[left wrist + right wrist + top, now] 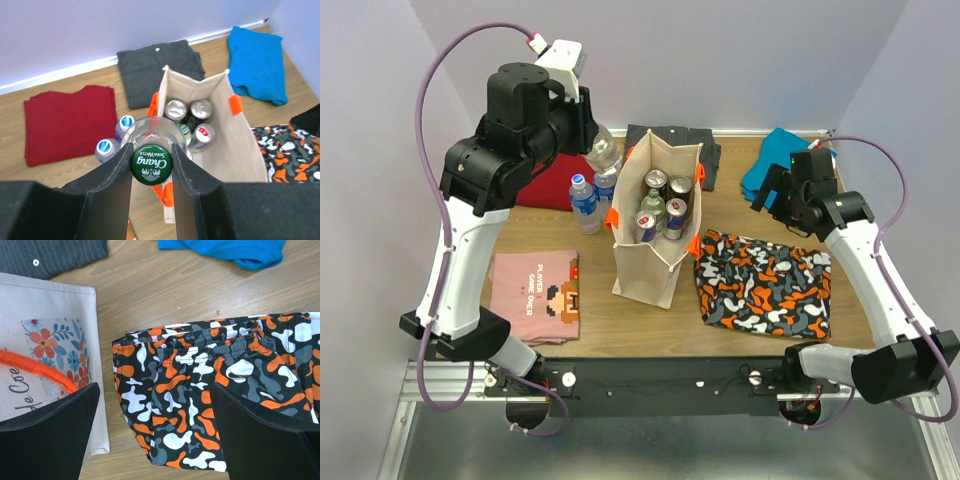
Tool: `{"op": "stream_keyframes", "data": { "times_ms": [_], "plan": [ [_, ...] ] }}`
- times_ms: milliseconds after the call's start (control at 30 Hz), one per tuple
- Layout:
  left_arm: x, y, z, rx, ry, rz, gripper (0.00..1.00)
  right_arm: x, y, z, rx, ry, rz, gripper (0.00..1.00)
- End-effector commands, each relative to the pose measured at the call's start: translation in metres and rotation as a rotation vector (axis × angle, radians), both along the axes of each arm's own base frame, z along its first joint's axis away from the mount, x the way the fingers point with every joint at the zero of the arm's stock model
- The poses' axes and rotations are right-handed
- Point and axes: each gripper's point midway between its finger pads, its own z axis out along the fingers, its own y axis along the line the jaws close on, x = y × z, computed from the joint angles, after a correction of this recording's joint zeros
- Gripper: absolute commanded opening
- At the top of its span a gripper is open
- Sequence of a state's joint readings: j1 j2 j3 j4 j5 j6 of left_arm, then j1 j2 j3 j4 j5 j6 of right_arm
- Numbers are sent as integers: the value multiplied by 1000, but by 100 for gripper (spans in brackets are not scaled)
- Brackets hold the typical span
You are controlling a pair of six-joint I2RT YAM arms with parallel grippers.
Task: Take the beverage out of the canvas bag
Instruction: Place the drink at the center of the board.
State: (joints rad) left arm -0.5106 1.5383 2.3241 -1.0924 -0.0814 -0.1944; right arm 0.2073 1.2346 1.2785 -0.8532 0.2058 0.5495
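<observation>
Pinching, between the two black fingers of the left gripper (151, 161): the green cap of a Chang soda-water bottle (150, 131), clamped from both sides with no gap showing.
Tipped over in that grip, long axis far from vertical, seen end-on down the neck in the left wrist view, with the clear glass body beyond.
Placed above the left rim of the canvas bag (242, 150), overlapping the orange tab (156, 106) there. Judged already lifted out of the mouth, though clearance over the rim is not readable.
Beneath and to the left: two blue-capped water bottles (125, 122), standing on the table just beside the bag's outer wall.
Inside the bag: several cans (176, 110), upright, tops showing, grouped toward the far end.

Spread wide and holding nothing: right gripper (155, 405), poised over camouflage shorts (215, 370), with the bag's printed wall just to its left, well apart from the bottle.
Nearer arm for the bottle: left, already gripping it.

Farther out on the wooden table (60, 172): red folded garment (65, 120), grey shirt (155, 70), blue garment (257, 62), pink printed T-shirt (535, 290).

Judged next: carrying leftward away from the bag, axis brought to vertical, then down onto bare wood.
Judged hazard: knocking the two water bottles directly under the path.
</observation>
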Motion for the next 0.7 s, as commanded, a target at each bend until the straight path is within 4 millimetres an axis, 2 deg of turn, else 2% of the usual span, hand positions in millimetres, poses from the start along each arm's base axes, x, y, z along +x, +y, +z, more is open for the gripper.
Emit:
{"op": "stream_keyframes", "data": {
  "times_ms": [0, 133, 167, 233, 267, 333, 367, 433, 467, 667],
  "plan": [
    [3, 22, 27, -24, -114, 89, 0, 13, 4, 11, 12, -33, 27, 100],
    [5, 30, 3, 9, -64, 129, 0, 14, 5, 13, 10, -36, 31, 100],
    [8, 30, -13, 32, -30, 136, 0, 15, 4, 14, 9, -39, 29, 100],
    [7, 34, -24, 46, -15, 152, 0, 15, 4, 13, 8, -38, 29, 100],
    [10, 33, -46, 74, 27, 150, 0, 14, 4, 12, 8, -36, 28, 100],
    [9, 33, -51, 68, 17, 151, 0, 13, 4, 13, 7, -38, 28, 100],
    [10, 33, -69, 87, 50, 152, 0, 13, 4, 11, 8, -35, 27, 100],
    [9, 32, -75, 78, 49, 146, 0, 12, 3, 11, 8, -35, 25, 100],
    [10, 31, -87, 85, 73, 147, 0, 11, 2, 11, 6, -36, 23, 100],
    [14, 27, -108, 78, 84, 145, 0, 9, 2, 9, 6, -32, 26, 100]
  ]
}}
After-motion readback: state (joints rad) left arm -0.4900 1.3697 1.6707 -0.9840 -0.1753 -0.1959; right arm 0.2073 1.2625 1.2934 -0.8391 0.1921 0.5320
